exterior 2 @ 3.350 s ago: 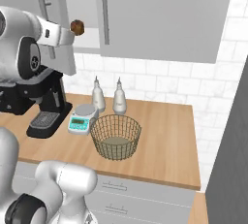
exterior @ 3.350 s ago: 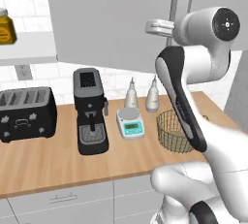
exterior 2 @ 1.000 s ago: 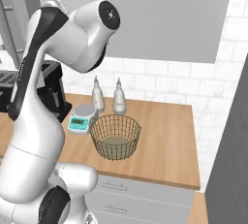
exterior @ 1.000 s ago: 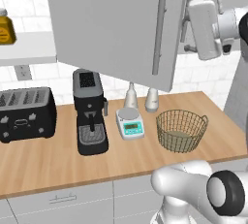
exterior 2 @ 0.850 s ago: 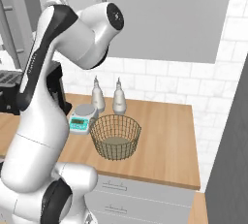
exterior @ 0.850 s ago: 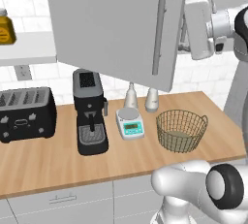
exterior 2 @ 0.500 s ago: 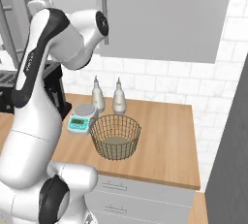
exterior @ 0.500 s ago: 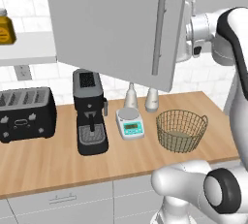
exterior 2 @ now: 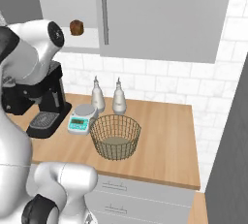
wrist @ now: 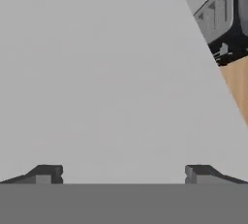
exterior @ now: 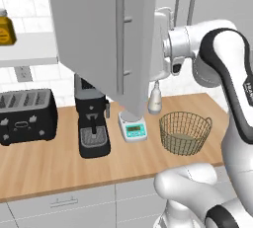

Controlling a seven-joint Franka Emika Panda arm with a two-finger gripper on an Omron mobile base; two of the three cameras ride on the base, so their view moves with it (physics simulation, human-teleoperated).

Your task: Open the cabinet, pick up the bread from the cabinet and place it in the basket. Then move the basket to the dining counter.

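white tiled wall, wood worktop, grey drawers

You see a glossy white arm with rounded, thick segments and dark grey bands at its joints. The two finger tips are small, dark grey and blocky.

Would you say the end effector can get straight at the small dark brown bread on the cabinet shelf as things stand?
Probably not directly: the open end effector faces the swung-out light grey cabinet door, not the small dark brown bread, which sits uncovered on the shelf. It likely needs to swing round first.
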